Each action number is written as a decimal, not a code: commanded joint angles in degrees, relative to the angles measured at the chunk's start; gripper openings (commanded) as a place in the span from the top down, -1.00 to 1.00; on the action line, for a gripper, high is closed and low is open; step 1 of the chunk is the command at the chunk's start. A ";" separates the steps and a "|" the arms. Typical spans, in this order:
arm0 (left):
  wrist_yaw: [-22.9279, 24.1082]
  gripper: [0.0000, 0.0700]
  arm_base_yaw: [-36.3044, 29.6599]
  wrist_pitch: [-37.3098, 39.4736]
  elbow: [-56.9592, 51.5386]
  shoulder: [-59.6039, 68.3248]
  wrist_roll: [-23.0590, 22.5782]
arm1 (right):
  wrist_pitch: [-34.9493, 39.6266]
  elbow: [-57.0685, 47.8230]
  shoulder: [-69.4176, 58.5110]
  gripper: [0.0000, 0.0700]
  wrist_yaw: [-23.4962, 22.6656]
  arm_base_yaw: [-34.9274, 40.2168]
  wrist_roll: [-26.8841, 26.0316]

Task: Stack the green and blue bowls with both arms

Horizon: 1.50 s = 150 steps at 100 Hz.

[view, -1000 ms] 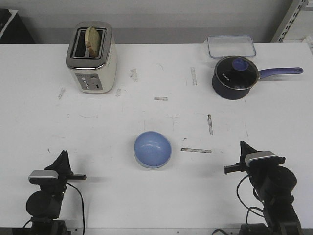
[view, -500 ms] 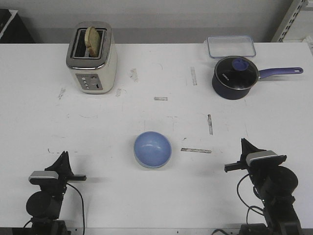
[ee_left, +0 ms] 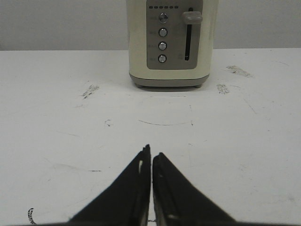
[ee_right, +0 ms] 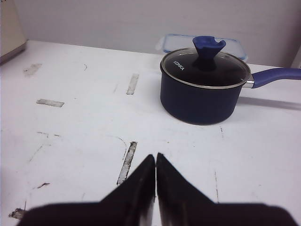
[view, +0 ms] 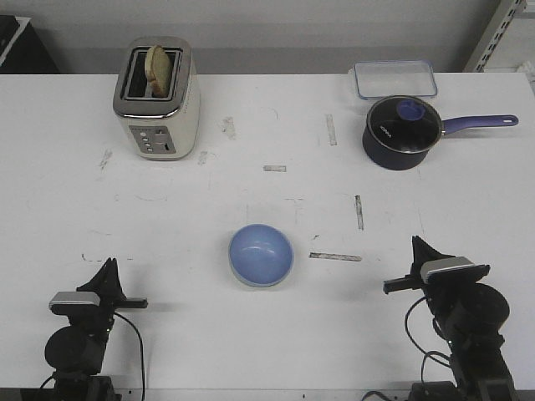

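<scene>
The blue bowl (view: 261, 254) sits upright on the white table (view: 167, 217), near the middle. A thin pale edge shows along its near rim. No separate green bowl is visible in any view. My left gripper (view: 109, 266) is shut and empty at the near left, well left of the bowl. In the left wrist view (ee_left: 150, 150) its jaws are closed and point at the toaster. My right gripper (view: 415, 244) is shut and empty at the near right. In the right wrist view (ee_right: 155, 156) its jaws are closed and point at the saucepan.
A cream toaster (view: 156, 98) with bread in it stands at the far left. A navy saucepan (view: 403, 131) with a glass lid stands at the far right, its handle pointing right. A clear lidded box (view: 394, 78) lies behind it. Tape marks dot the table.
Both arms settled very slightly a second ago and have been still since. The bowl has not moved.
</scene>
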State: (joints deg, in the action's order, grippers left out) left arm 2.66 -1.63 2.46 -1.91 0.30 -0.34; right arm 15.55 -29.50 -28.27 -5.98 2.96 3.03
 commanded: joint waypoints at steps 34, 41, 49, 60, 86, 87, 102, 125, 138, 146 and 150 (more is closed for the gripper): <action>-0.09 1.00 0.00 0.59 1.22 -0.11 0.35 | -7.23 6.56 5.40 1.00 0.46 -3.54 1.86; -0.09 1.00 0.00 0.61 1.22 -0.11 0.35 | -11.69 10.84 8.33 1.00 0.44 -4.70 0.63; -0.09 1.00 0.00 0.59 1.22 -0.11 0.35 | -14.86 15.65 12.31 1.00 0.46 -5.42 -0.44; -0.09 1.00 0.00 0.61 1.22 -0.11 0.37 | -15.47 21.29 17.94 1.00 0.68 -5.62 -1.33; -0.09 1.00 0.02 0.57 1.20 -0.07 0.35 | -14.49 28.79 28.22 1.00 3.54 -5.77 -5.88; -0.11 1.00 0.02 0.52 1.20 -0.09 0.37 | -14.23 28.79 28.22 1.00 3.54 -5.77 -5.88; -0.09 1.00 0.02 0.37 1.18 -0.02 0.35 | -13.86 28.79 28.22 1.00 3.67 -5.79 -6.29; -0.09 1.00 0.02 0.55 1.18 -0.11 0.35 | -13.86 28.79 28.22 1.00 3.63 -5.84 -7.72; -0.09 1.00 0.02 0.57 1.18 -0.11 0.35 | -13.86 28.79 28.22 1.00 3.65 -5.84 -7.72; -0.09 1.00 0.02 0.57 1.18 -0.11 0.35 | -13.88 28.79 28.22 1.00 3.63 -5.84 -7.72; -0.09 1.00 0.02 0.57 1.18 -0.11 0.35 | -13.90 28.79 28.22 1.00 3.65 -5.84 -7.69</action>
State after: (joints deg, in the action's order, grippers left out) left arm 2.68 -1.63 2.35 -1.91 0.32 -0.32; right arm 2.31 -0.84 -0.12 -2.39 -2.72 -3.88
